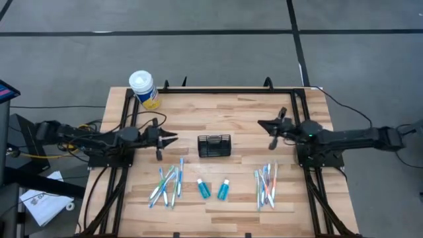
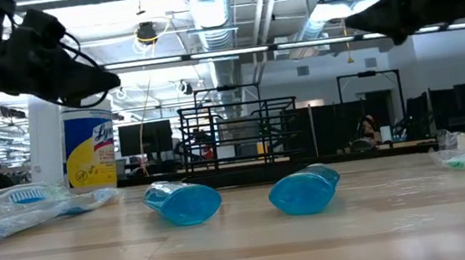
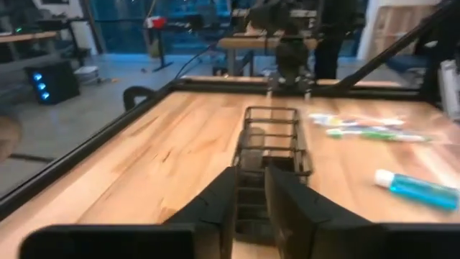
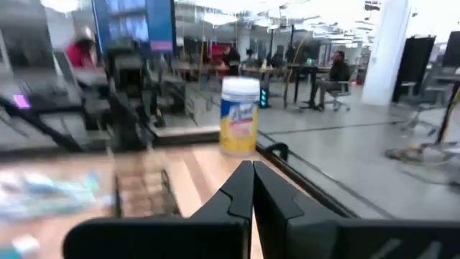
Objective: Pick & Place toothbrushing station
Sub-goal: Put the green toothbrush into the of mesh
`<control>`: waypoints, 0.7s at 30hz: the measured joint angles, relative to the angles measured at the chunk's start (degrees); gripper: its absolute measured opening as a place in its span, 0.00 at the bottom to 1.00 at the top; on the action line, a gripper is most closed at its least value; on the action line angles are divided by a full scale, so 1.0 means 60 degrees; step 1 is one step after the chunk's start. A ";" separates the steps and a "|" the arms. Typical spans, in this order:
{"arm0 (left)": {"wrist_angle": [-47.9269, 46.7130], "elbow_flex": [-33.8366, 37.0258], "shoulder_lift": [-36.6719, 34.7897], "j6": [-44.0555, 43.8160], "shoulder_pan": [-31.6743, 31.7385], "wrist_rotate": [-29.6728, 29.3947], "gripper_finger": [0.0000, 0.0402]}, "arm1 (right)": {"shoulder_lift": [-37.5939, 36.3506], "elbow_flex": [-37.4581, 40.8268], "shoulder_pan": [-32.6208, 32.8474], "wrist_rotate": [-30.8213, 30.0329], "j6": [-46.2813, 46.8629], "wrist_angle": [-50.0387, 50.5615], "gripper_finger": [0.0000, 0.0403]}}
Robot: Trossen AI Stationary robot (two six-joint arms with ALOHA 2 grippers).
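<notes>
The toothbrushing station, a small black wire-mesh basket (image 1: 215, 145), stands upright on its base at the middle of the wooden table (image 1: 218, 109). One bunch of toothbrushes (image 1: 168, 185) lies near left, another (image 1: 266, 185) near right, and two teal tubes (image 1: 213, 190) lie between them. My left gripper (image 1: 170, 140) hovers left of the basket and points at it (image 3: 272, 140), its fingers (image 3: 215, 205) a little open and holding nothing. My right gripper (image 1: 264, 124) hovers right of the basket, shut (image 4: 251, 176) and holding nothing.
A white-lidded round canister with a yellow label (image 1: 144, 89) stands at the table's far left corner. A black frame (image 1: 125, 125) runs along the table's left, right and far edges. Bare wood lies between the basket and each gripper.
</notes>
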State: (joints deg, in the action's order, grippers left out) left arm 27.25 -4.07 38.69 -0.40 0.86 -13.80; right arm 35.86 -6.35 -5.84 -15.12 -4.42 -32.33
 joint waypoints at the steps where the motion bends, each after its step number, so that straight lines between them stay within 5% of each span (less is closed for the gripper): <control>1: -0.0015 -0.0050 0.0115 0.0000 0.0156 -0.0003 0.22 | 0.0673 0.0010 -0.0065 0.0000 -0.0141 -0.0488 0.02; 5: -0.0153 -0.0191 0.0521 0.0011 0.0742 0.0101 0.28 | 0.2944 -0.0637 -0.0307 0.0002 -0.0510 -0.1920 0.10; 11: -0.0571 -0.1052 0.0652 0.0249 0.0434 0.1002 0.30 | 0.5344 -0.2453 0.0355 0.0295 -0.0449 -0.1928 0.22; 15: -0.2296 -0.1888 0.0561 0.0514 -0.0510 0.0546 0.26 | 0.6189 -0.3366 0.1211 0.0193 -0.0796 -0.1340 0.24; 21: -0.2754 -0.2491 0.0574 0.0965 -0.1422 -0.0313 0.25 | 0.6389 -0.4191 0.1645 -0.0492 -0.1505 -0.1074 0.24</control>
State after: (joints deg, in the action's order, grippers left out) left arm 10.73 -19.02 42.13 5.38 -7.67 -15.68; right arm 74.19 -31.49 4.03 -18.06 -13.45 -38.78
